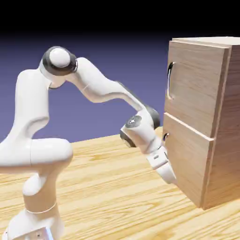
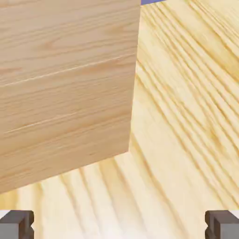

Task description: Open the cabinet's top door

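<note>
Exterior view: the cabinet (image 1: 206, 117) is seen at the exterior view's right, standing on the wooden table (image 1: 112, 187). Both front panels are shut flush, so nothing of the inside is shown. The top door (image 1: 194, 86) is closed, with its curved grey handle (image 1: 169, 80) mounted upright along the edge nearest the arm. The lower door (image 1: 187, 157) is closed too; its small handle (image 1: 165, 137) is partly hidden behind the wrist.

The arm (image 1: 93, 89) is bent sharply: upper link raised, forearm angled down toward the cabinet, wrist folded low. The gripper (image 1: 169, 177) is pointed down and toward the cabinet base, placed just beside the lower door, well below the top door's handle. Contact with the wood cannot be told from this view.

Hand view: the frame is filled by a cabinet face and its corner edge on the left and by table grain on the right. The two grey fingertips (image 2: 16, 224) are seen at opposite bottom corners, spread wide apart, with nothing held between them. No handle is shown in this view.
</note>
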`<state>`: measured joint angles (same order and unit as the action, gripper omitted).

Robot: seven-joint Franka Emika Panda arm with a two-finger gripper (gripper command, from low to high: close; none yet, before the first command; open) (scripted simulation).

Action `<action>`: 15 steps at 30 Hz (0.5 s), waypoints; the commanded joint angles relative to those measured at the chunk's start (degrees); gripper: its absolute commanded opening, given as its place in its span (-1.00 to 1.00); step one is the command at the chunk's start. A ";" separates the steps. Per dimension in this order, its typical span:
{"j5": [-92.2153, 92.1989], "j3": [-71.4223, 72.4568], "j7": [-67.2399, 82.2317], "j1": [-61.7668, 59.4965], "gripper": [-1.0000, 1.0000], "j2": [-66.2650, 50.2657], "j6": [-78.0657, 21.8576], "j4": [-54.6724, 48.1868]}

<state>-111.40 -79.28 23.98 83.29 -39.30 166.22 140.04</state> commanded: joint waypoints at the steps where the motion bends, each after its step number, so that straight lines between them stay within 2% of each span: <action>1: -2.50 -1.78 1.49 1.85 0.00 -1.61 -0.17 -0.47; 15: -37.39 -26.61 22.30 27.72 0.00 -24.15 -2.61 -7.03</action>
<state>-148.78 -105.88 46.28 111.01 -63.45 163.61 133.01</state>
